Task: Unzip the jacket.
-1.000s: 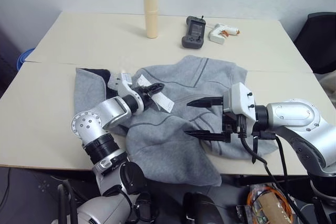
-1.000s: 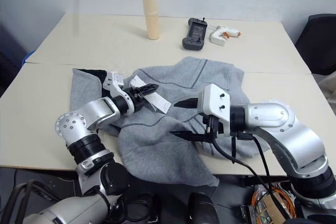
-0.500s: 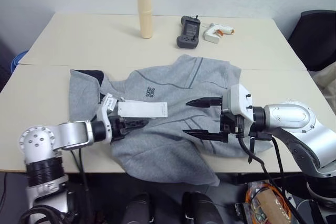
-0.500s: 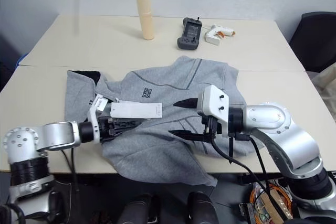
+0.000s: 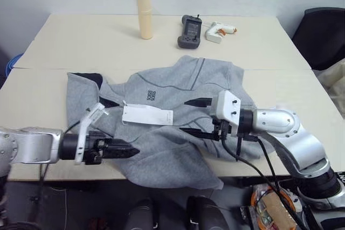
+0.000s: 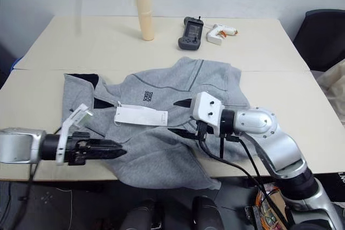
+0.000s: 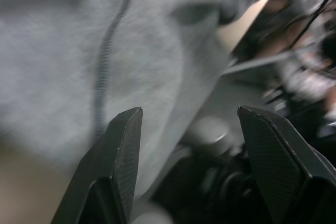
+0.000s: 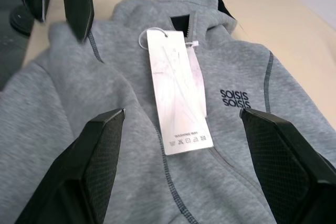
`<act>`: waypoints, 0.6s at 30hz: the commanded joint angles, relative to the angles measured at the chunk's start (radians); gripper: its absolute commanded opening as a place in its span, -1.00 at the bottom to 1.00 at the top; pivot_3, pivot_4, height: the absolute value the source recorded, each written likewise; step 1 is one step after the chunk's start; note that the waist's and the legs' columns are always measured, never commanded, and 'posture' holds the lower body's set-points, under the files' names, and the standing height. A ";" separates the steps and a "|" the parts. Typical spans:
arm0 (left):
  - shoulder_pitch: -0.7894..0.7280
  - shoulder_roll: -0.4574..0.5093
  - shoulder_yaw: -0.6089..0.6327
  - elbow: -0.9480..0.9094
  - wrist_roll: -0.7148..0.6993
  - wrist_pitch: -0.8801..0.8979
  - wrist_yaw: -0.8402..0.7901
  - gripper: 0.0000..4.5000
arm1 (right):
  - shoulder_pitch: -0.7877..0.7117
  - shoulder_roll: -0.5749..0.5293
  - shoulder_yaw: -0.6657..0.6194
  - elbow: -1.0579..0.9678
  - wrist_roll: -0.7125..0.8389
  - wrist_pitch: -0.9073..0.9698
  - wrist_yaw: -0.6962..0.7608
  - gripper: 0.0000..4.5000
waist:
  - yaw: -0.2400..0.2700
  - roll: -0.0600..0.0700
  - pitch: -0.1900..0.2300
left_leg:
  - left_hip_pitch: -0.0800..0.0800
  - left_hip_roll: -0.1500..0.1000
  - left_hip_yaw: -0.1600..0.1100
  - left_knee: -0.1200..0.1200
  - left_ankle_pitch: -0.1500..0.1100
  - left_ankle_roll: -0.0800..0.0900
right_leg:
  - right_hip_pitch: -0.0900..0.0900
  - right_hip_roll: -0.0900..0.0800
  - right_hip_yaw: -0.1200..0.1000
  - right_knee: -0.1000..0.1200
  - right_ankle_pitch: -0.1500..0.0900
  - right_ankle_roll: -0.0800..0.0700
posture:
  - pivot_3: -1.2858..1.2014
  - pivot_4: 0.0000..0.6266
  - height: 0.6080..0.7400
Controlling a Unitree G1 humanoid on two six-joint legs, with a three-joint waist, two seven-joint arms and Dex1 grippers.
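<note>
The left end effector (image 5: 129, 151) has pulled back from the tag (image 5: 146, 115) to the jacket (image 5: 161, 127) edge, fingers apart and empty. The right end effector (image 5: 195, 117) (wide, empty) hovers over the jacket, lying zipped on the counter (image 5: 81, 41).

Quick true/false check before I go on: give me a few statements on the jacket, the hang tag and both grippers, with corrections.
1. The jacket lies on the table. True.
2. The left gripper is shut on the hang tag. False: it is open, near the jacket's front edge, holding nothing.
3. The right gripper is open over the jacket. True.
4. The hang tag lies on the bare table. False: it lies on the jacket's chest, beside the logo.
</note>
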 commanded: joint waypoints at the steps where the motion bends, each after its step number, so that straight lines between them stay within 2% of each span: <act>1: 0.004 0.096 0.028 0.068 0.227 -0.255 -0.322 0.35 | -0.011 0.071 0.057 -0.002 -0.080 -0.051 -0.065 0.63 | 0.000 0.000 0.000 | 0.000 0.000 0.001 -0.003 0.001 -0.002 | -0.001 0.000 0.000 0.000 0.000 -0.001 | 0.03 -0.52 1.00; 5: 0.009 0.169 0.060 0.170 0.390 -0.459 -0.561 0.35 | -0.014 0.164 0.128 0.034 -0.168 -0.083 -0.128 0.63 | -0.003 0.000 0.000 | 0.000 0.003 0.001 -0.008 0.004 -0.003 | -0.004 0.000 0.001 -0.001 -0.002 -0.006 | 0.03 -0.52 1.00; 12: -0.069 0.221 -0.046 0.354 0.635 -0.668 -0.722 0.35 | -0.021 0.339 0.265 0.158 -0.294 -0.130 -0.209 0.63 | -0.022 0.000 0.000 | -0.001 0.004 0.002 -0.008 0.004 -0.003 | -0.005 0.003 0.000 0.003 -0.004 -0.009 | 0.03 -0.52 1.00; 18: -0.256 0.154 -0.151 0.435 0.738 -0.711 -0.755 0.35 | -0.058 0.466 0.329 0.329 -0.437 -0.196 -0.325 0.63 | -0.022 -0.001 0.000 | -0.001 0.005 0.003 -0.007 0.004 -0.002 | -0.006 0.004 -0.001 0.010 -0.004 -0.009 | 0.03 -0.52 1.00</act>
